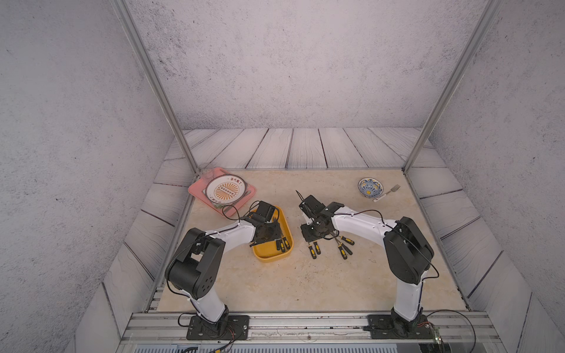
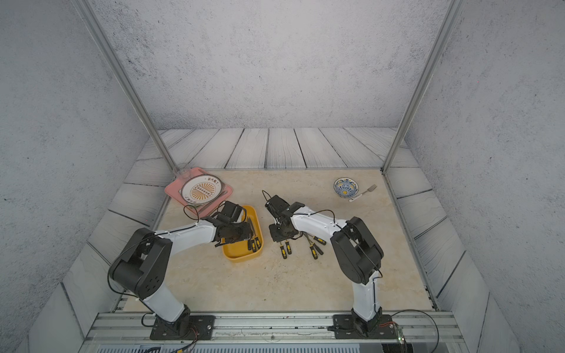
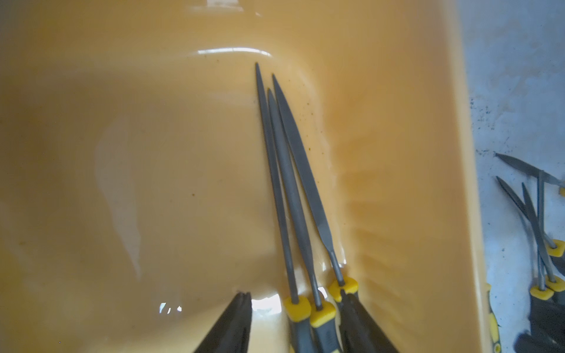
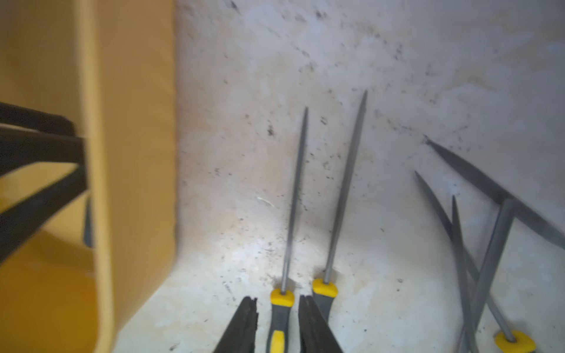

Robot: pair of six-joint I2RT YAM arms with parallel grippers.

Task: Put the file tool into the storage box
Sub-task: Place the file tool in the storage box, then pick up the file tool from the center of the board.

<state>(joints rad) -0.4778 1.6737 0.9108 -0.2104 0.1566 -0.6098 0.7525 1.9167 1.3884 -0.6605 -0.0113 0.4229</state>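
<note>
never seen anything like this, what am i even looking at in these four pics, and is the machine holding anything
These show a robot with a left arm and a right arm bolted to the edge of a table. Each ends in a two-fingered gripper. The two wide pictures come from two overhead cameras, and the two close-ups from cameras on the wrists. The left gripper hangs open over the yellow storage box, where three files lie. The right gripper straddles the handle of a file on the table. A gap shows, so nothing looks gripped. More loose files lie nearby. Farther back are a pink tray holding a plate, a patterned bowl and a fork.
</note>
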